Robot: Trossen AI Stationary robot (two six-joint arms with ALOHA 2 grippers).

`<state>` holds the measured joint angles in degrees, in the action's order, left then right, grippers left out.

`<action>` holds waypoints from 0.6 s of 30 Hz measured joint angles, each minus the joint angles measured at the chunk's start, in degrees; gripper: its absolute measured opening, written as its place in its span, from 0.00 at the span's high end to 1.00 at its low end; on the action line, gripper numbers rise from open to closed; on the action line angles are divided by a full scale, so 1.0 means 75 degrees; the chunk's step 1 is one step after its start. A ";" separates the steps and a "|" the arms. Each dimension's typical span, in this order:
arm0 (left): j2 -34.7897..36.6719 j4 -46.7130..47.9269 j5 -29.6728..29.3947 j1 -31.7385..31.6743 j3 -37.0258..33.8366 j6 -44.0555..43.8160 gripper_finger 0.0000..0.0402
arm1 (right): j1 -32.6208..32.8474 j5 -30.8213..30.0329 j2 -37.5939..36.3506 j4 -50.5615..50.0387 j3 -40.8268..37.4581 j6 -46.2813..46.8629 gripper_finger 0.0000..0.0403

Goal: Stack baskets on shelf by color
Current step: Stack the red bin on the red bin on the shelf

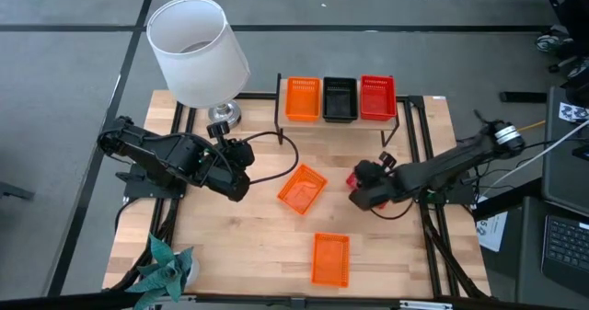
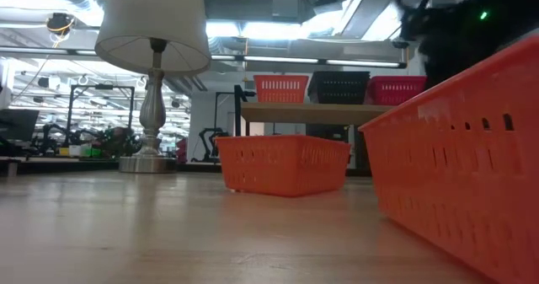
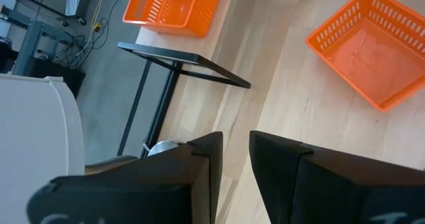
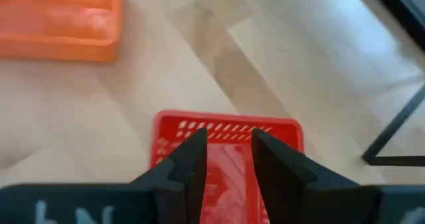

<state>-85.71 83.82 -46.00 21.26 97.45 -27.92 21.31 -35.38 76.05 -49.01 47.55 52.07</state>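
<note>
Your right gripper (image 4: 227,159) is above a red basket (image 4: 226,151), just right of the tilted orange basket (image 1: 302,188). Your left gripper (image 3: 234,164), jaws narrow and empty, sits left of that basket. The shelf (image 1: 339,119) behind it holds three baskets.

Bare wooden tabletop (image 1: 230,232) lies open between the tilted orange mesh basket (image 1: 302,188) at centre and the orange mesh basket (image 1: 330,258) near the front edge. The white-shaded table lamp (image 1: 197,51) blocks the rear left corner.
</note>
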 joint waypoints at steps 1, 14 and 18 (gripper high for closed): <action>0.0000 -0.0002 0.0000 0.0000 0.0000 0.0000 0.83 | 0.0056 0.0132 -0.0193 -0.0021 0.0000 -0.0063 0.70; 0.0000 -0.0008 0.0003 0.0000 0.0000 -0.0009 0.83 | 0.1125 0.2299 -0.1626 -0.3100 0.0000 0.1129 0.70; 0.0000 -0.0011 0.0003 0.0000 0.0000 -0.0026 0.83 | 0.1530 0.1954 -0.1626 -0.3792 0.0000 0.1966 0.70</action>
<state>-85.71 83.74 -45.98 21.26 97.45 -28.12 32.78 -20.72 63.86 -77.45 47.55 66.82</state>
